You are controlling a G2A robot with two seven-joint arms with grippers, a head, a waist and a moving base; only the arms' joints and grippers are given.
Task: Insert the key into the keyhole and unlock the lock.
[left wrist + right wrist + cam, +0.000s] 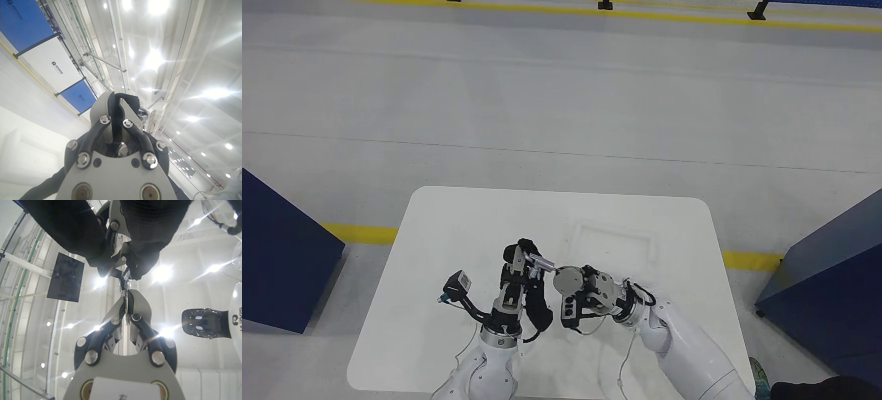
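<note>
Both arms are raised over the near middle of the white table [432,250], wrists turned upward. My left gripper [525,262], black fabric pinched between its fingers, is shut on the small metal lock [540,264]; in its own view the gripper [115,98] has the lock's shiny metal [143,113] peeking out beside one finger. My right gripper [127,292] is shut on the flat silver key [126,308], held edge-on between the pads. The key's tip points at the lock [126,274], which sits just beyond it; whether they touch I cannot tell. From above, the right gripper [566,283] is close beside the lock.
A shallow white rectangular tray [613,246] lies on the table just beyond the grippers. Dark blue barriers stand off the table at the left [277,255] and at the right [832,290]. Grey floor with a yellow line surrounds the table.
</note>
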